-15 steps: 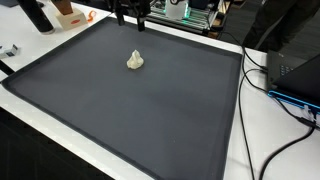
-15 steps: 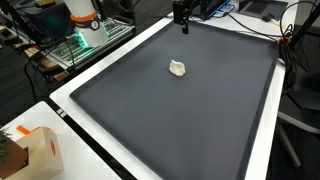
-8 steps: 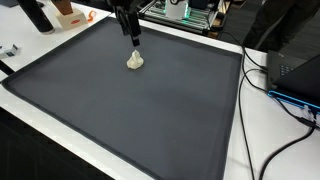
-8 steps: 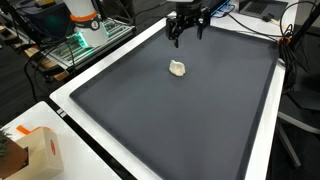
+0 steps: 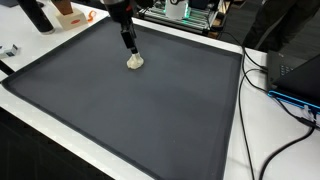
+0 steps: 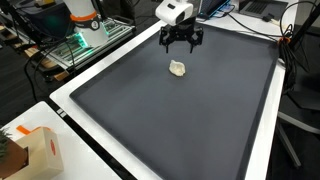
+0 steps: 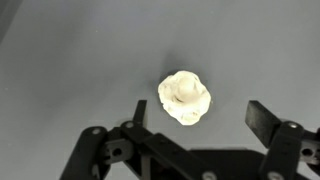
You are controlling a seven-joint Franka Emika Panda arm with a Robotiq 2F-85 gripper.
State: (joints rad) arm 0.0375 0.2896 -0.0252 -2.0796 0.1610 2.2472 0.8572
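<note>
Exterior view, end effector: mine, hanging above the dark mat, fingers spread apart, nothing held.
Exterior view, lump: small whitish crumpled obj. on mat, toward far edge, near my fingertips, no contact.
Exterior view, end effector: wide open over mat; lump near it, apart.
Exterior view, worktop: white border round mat.
Wrist view, lump: seen between my two fingers, gap each side, untouched.

Your end effector points straight down below your upright wrist, jaws spread wide and gripping nothing.
</note>
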